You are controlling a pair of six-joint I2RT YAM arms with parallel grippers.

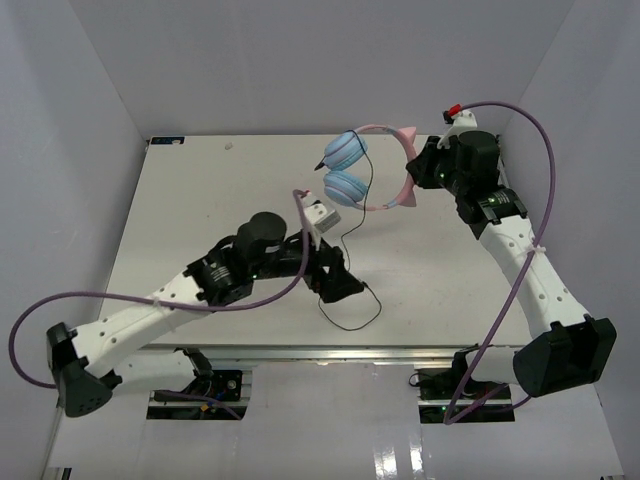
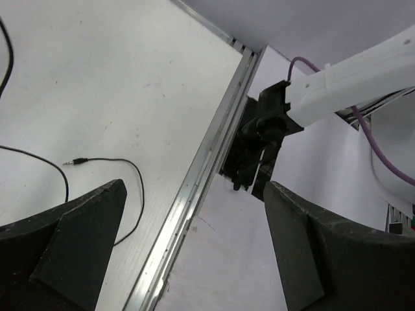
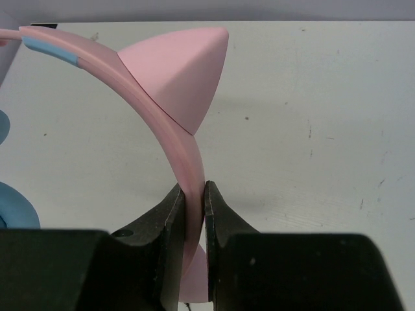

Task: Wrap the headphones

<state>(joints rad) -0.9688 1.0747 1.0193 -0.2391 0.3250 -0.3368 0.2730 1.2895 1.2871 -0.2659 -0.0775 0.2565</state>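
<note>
The right pincer (image 3: 193,194) is clamped on the pink band (image 3: 185,162) of the headphones (image 1: 344,186), holding them at one o'clock high above the counter (image 1: 200,200), likely so the cord (image 2: 104,160) trails free for winding. The left pincer (image 2: 194,220) gapes wide apart, empty, over the slack cord near six o'clock. Its arm reaches high from seven o'clock.

Top view looks down from high behind the near side, over the whole table (image 1: 200,200). Left wrist view hangs high over the table's near edge; right wrist view sits tight against the headphones (image 3: 175,84) — both spots show from above.
</note>
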